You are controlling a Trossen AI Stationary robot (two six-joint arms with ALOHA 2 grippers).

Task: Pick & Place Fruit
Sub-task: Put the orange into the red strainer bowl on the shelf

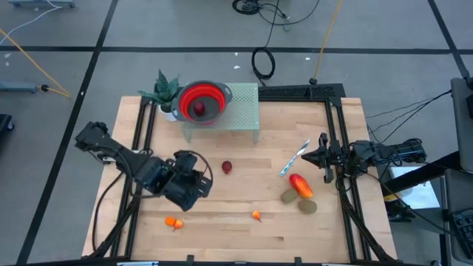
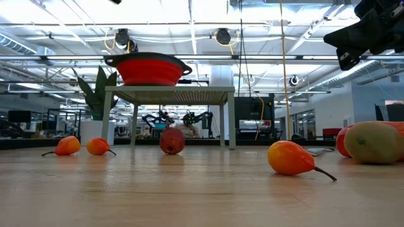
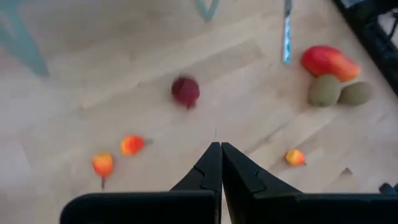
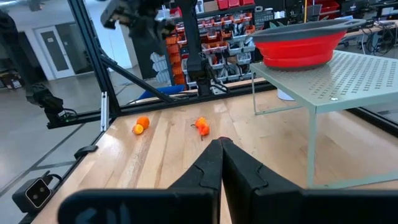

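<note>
Left gripper (image 3: 216, 163): fingers pressed together, empty, raised above tabletop (image 1: 244, 229), left of dark red fruit (image 1: 227, 168). Right gripper (image 4: 222, 158): fingers closed, empty, far right of it. High view alone shows fruit inside red bowl (image 1: 214, 109).
</note>
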